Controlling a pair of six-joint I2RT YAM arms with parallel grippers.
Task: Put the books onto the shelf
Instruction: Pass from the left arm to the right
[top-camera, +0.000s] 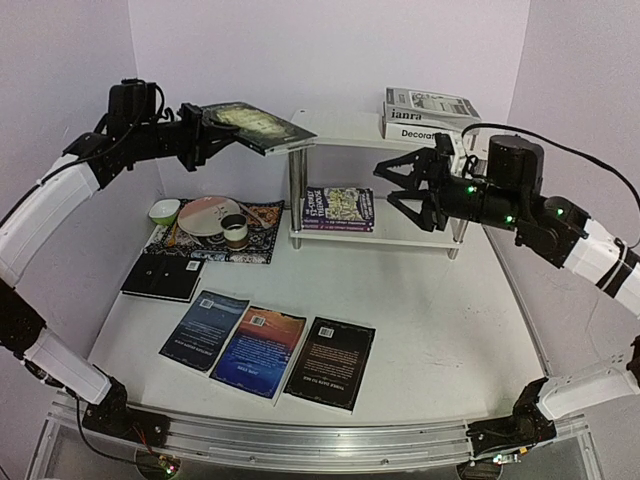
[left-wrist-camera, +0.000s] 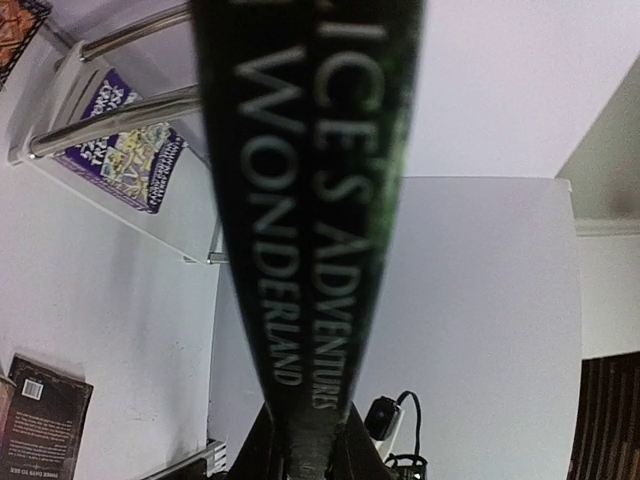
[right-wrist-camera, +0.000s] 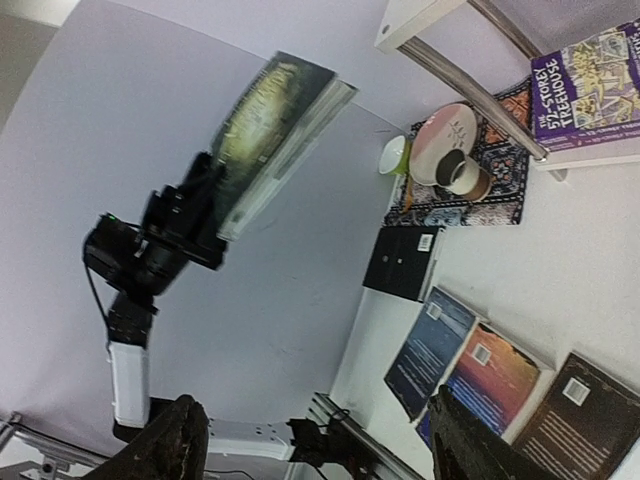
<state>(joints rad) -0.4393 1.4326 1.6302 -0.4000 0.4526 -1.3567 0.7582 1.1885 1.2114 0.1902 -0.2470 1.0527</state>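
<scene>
My left gripper (top-camera: 205, 125) (left-wrist-camera: 305, 440) is shut on a dark green book (top-camera: 252, 124) (left-wrist-camera: 310, 200) (right-wrist-camera: 275, 130), held in the air by the top left corner of the shelf (top-camera: 340, 130) (right-wrist-camera: 420, 20). Two white books (top-camera: 428, 115) are stacked on the right of the top board. A purple book (top-camera: 338, 208) (left-wrist-camera: 125, 160) (right-wrist-camera: 590, 80) lies on the lower board. My right gripper (top-camera: 400, 185) (right-wrist-camera: 320, 450) stands open and empty just right of that purple book. On the table lie a black book (top-camera: 163, 276) (right-wrist-camera: 405, 262), a blue one (top-camera: 205, 328), a blue-orange one (top-camera: 258, 350) and a dark one (top-camera: 330, 362).
A patterned placemat (top-camera: 262, 245) left of the shelf carries a plate (top-camera: 205, 215), a small green bowl (top-camera: 165, 211) and a cup (top-camera: 234, 230). Walls close in behind and on both sides. A metal rail (top-camera: 320, 440) runs along the near edge.
</scene>
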